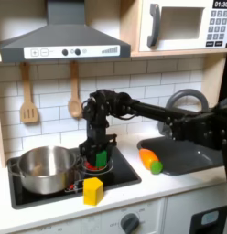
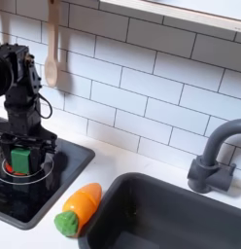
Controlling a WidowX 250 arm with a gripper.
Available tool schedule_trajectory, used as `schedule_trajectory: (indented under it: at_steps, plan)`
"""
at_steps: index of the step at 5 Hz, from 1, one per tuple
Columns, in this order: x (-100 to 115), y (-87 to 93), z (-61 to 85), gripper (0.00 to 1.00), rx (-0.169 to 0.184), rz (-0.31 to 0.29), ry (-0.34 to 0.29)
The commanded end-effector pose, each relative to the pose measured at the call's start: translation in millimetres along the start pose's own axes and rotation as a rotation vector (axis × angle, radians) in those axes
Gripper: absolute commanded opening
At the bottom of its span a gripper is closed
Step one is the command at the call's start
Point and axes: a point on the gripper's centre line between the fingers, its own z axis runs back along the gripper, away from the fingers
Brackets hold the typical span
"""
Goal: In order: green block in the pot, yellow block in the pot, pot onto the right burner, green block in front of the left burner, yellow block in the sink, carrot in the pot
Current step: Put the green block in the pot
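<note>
First exterior view: end effector (image 1: 97, 160) clamped on green block (image 1: 102, 158) beside pot (image 1: 47, 168) (empty), no step finished.

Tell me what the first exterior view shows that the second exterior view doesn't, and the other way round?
In the first exterior view you can see the pot, the yellow block near the stove's front edge, and the microwave.

The second exterior view looks down into the dark sink basin and shows the faucet close up.

Both exterior views show the gripper down on the burner around the green block, plus the carrot beside the sink.
</note>
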Motion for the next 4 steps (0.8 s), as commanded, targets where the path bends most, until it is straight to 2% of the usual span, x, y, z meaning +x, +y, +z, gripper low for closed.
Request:
schedule_trajectory:
  at_steps: [1, 2, 4]
  plan:
    - [-5, -2.1, 23.0, 0.00, -0.006, 0.003, -0.038]
    - [-10, -1.9, 37.7, 0.00, -0.013, 0.009, -0.065]
    - [-29, 11.0, 69.6, 0.00, -0.012, 0.026, -0.118]
